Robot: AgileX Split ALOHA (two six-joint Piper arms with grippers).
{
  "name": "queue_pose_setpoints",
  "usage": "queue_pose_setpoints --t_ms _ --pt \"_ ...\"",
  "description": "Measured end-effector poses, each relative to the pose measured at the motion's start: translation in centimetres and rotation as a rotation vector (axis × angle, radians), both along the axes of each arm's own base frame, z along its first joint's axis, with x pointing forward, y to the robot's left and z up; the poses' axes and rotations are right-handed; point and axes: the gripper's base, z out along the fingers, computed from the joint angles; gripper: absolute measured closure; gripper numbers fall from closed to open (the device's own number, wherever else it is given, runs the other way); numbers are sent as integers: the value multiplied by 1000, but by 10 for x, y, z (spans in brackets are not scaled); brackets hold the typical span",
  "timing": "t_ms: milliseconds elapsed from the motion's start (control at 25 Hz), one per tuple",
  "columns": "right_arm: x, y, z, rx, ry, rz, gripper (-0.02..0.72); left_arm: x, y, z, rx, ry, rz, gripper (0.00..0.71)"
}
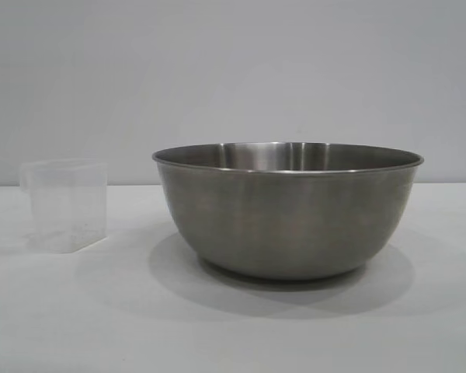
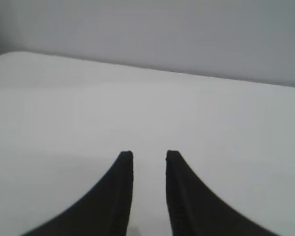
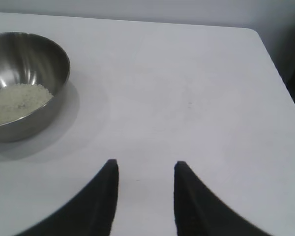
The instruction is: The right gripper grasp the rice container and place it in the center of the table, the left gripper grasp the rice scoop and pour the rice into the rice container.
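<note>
The left hand hangs over bare desk with its two dark fingers a little apart and nothing between them; neither the scoop nor the bowl shows from its wrist. The right hand is likewise spread a little and empty, pointing slightly down at open cloth, with the rice container well off to one side of it, apart from the fingers.

In the outside view neither arm appears. The rice container stands upright near the middle of the desk, and the rice scoop stands upright to its left, apart from it and looking empty. From the right wrist, the rice lies as a pale heap in the bottom of the bowl.

By that, the pouring looks done and the scoop set down. What seems left is pulling back cleanly: the left hand should keep its fingers parted and draw away clear of the light cup so as not to tip it, and stay off the bowl's rim.
</note>
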Motion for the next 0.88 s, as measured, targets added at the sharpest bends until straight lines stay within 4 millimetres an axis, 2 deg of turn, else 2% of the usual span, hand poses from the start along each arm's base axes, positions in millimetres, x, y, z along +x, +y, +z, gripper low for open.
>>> queue_pose_setpoints --t_ms 200,480,600,880 --pt "0 0 0 0 0 0 461 -2 -1 17 17 -24 -3 489" --pt "0 0 0 0 0 0 461 -18 -2 47 55 91 1 489" --pt "0 0 0 0 0 0 461 -32 -1 66 38 145 38 489" --pt "0 0 0 0 0 0 461 -80 -2 113 78 198 108 489"
